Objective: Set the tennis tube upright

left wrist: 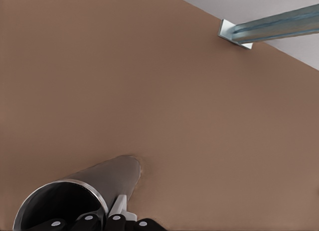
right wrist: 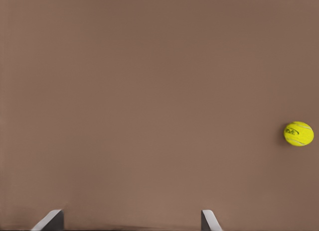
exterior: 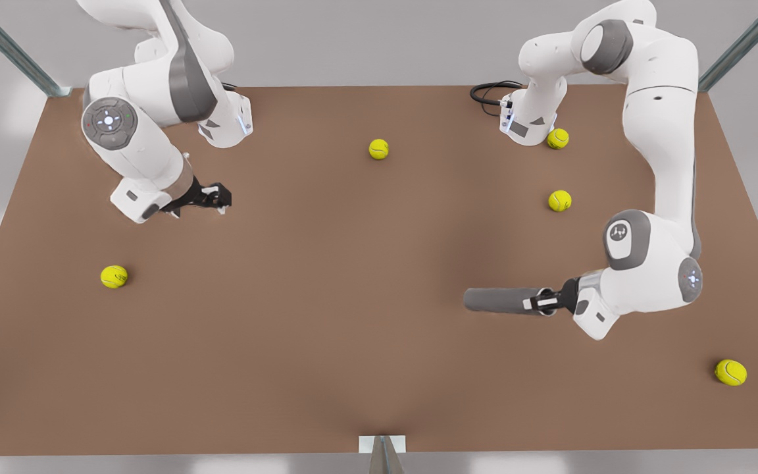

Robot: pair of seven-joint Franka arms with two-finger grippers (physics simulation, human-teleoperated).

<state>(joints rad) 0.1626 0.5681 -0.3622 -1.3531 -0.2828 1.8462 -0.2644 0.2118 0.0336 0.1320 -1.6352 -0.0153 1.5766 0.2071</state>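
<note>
Low over the brown bench [exterior: 326, 316], left gripper [exterior: 545, 302] clamped on the long grey metallic tennis tube [exterior: 501, 300] at its open pale-rimmed end [left wrist: 60, 198], one finger [left wrist: 118, 207] flat against the outer wall; tube lying on its side, stretching straight out from that gripper along the bench surface. Well apart, right gripper [exterior: 211, 197] waiting just above the bench, fingers [right wrist: 50, 220] spread wide with nothing between them, one yellow-green tennis ball [right wrist: 298, 133] out ahead and off to one side. Four more balls scattered farther off, none touching the tube.
</note>
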